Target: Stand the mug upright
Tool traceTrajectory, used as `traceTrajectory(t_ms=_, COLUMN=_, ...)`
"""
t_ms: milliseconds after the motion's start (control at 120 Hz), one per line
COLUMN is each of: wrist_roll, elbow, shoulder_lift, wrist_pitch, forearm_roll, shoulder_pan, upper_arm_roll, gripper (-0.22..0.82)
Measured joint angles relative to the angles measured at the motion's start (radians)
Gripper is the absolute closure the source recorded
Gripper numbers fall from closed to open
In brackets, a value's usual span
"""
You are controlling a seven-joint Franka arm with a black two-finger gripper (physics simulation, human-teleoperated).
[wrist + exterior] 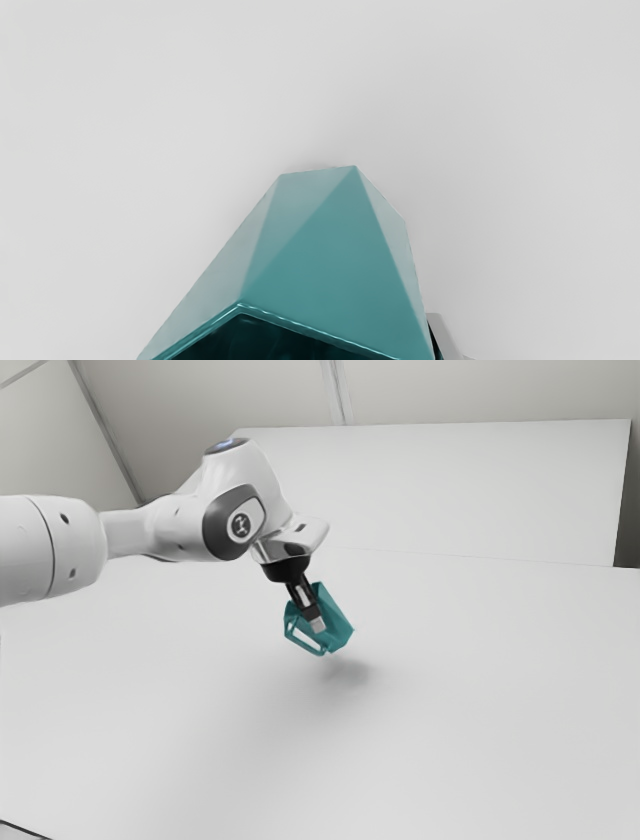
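In the exterior view my gripper [317, 624] reaches down at a slant, shut on the teal mug [337, 628]. The faceted mug hangs tilted above the table, its handle [303, 639] toward the exterior view's left and lower side. In the wrist view the mug [325, 260] stretches away from my hand, with its dark opening nearest the hand and its narrower base farther off. One finger of the gripper [441, 337] shows against the mug's side; the opposite finger is hidden.
A plain white table [480, 710] lies beneath the mug, which casts a soft shadow on it. Behind stands a pale panel [450, 490], and a dark edge [25, 830] crosses the exterior view's lower left corner.
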Motion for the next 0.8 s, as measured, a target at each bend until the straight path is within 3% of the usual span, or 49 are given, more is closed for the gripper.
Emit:
traceTrajectory(t_ms=375, wrist_roll=-0.202, elbow=-0.041, shoulder_lift=-0.045, wrist_pitch=-0.053, forearm_roll=0.278, shoulder_pan=0.024, upper_arm_roll=0.003, gripper=0.79)
traceTrajectory(t_ms=800, wrist_roll=-0.387, elbow=-0.208, shoulder_lift=-0.163, wrist_pitch=-0.069, forearm_roll=0.346, shoulder_pan=0.055, upper_arm_roll=0.003, gripper=0.79)
